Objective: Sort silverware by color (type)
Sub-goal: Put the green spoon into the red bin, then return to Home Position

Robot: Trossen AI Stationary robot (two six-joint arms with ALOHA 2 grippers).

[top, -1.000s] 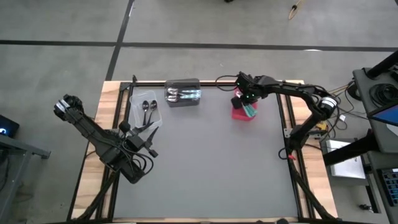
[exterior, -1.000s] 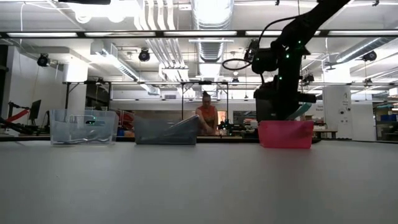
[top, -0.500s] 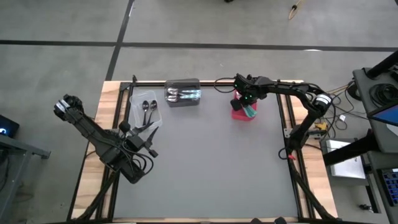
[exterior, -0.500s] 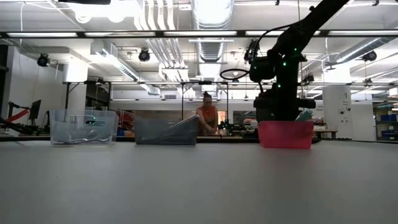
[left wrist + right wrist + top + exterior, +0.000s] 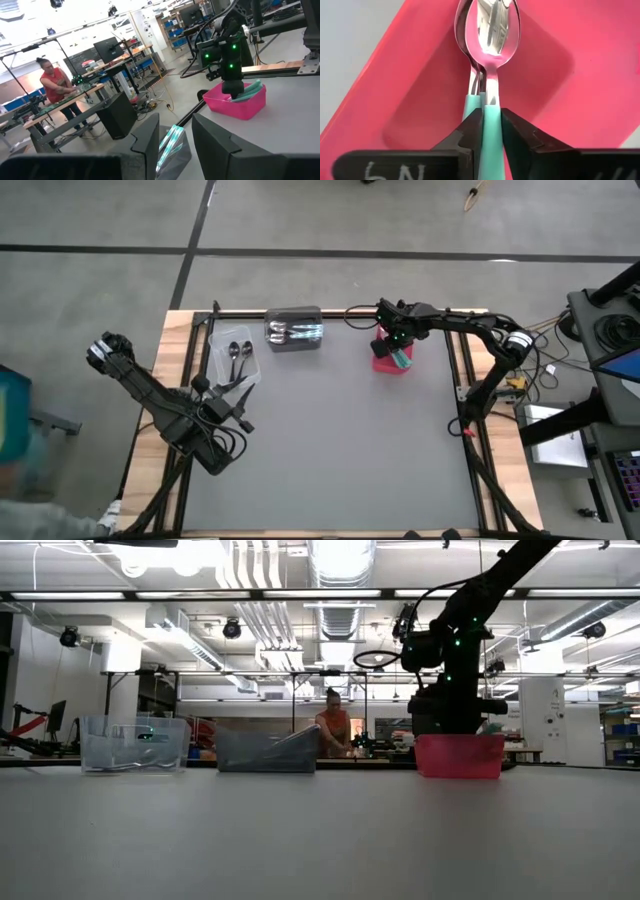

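Jaws of the right gripper (image 5: 489,131) sit against either side of a teal-handled spoon (image 5: 491,60), its handle running straight out between them and its silver bowl lying farthest from the wrist, over the floor of the red bin (image 5: 545,65). Whether they still pinch that handle or have just slackened, I cannot tell. A second teal-handled spoon (image 5: 470,70) lies just beneath and beside it, along the same line.

From above, that right gripper (image 5: 396,342) hangs over the red bin (image 5: 383,364) at about one o'clock on the desk (image 5: 340,460), so the spoon's long axis matches the gripper's own reach; a plain letting-go and a straight lift looks like all that is wanted here.

At twelve o'clock the dark grey bin (image 5: 293,314) holds silver spoons (image 5: 290,332). At ten o'clock the clear bin (image 5: 226,380) holds black spoons (image 5: 238,352), with the left gripper (image 5: 243,383) just beside it, its jaws a little apart and empty. Across the room, a person (image 5: 332,728) works at a bench.
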